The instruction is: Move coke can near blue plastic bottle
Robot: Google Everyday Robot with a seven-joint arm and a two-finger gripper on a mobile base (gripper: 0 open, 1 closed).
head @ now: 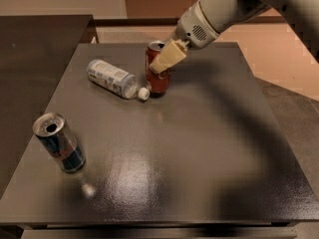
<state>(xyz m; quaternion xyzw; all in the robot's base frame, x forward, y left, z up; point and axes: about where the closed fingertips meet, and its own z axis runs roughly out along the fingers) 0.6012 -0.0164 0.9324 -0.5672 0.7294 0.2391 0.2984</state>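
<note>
The red coke can [158, 79] stands upright on the dark table [199, 148], its base just right of the white cap of the blue plastic bottle [111, 77]. The bottle lies on its side at the back left, cap pointing right. My gripper [160, 59] reaches in from the upper right and is shut on the coke can's upper half, with a cream-coloured finger [167, 58] across the can's front. The can's silver top shows behind the finger.
A dark blue-and-silver can [59, 142] stands upright at the table's front left. A darker table [35, 49] adjoins on the left. The floor lies beyond the table's right edge. My white arm [224, 9] crosses above the back right.
</note>
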